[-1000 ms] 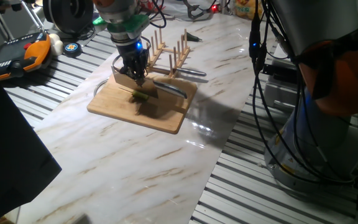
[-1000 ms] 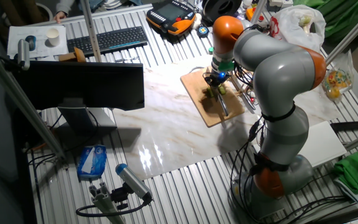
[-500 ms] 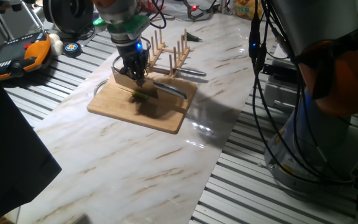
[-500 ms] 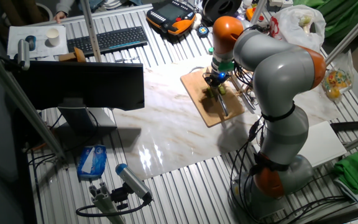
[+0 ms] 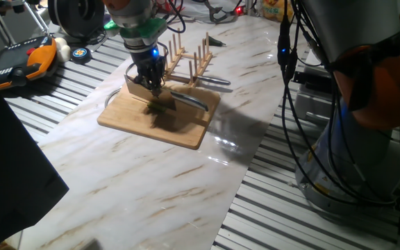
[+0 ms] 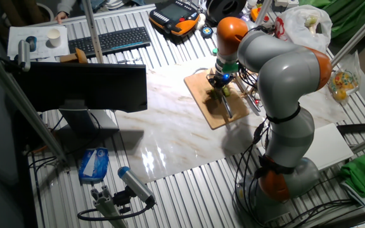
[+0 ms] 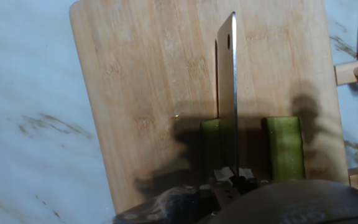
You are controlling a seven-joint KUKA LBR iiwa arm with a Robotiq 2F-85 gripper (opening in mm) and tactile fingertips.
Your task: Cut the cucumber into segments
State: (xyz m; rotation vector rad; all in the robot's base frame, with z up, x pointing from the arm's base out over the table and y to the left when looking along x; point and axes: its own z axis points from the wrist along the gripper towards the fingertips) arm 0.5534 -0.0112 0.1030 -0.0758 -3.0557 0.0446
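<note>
At twelve o'clock from my gripper (image 7: 232,180), clamped on the knife (image 7: 227,93), the blade ran along the cucumber (image 7: 217,149), another segment (image 7: 283,148) lying at three o'clock.

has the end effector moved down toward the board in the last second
Cannot tell: against the wooden board and rack, the end effector looks in the same spot above the cucumber.

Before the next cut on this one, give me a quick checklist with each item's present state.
1. Blade seated in the claw: ok, edge-on along the hand view.
2. Blade on the cucumber: ok, it crosses the piece.
3. Cut-off segment clear of the blade: ok, lying apart beside it.
4. Cutting board flat on the table: ok.
5. Cut fully through: cannot tell.
6. Second knife clear of the claw: ok.
</note>
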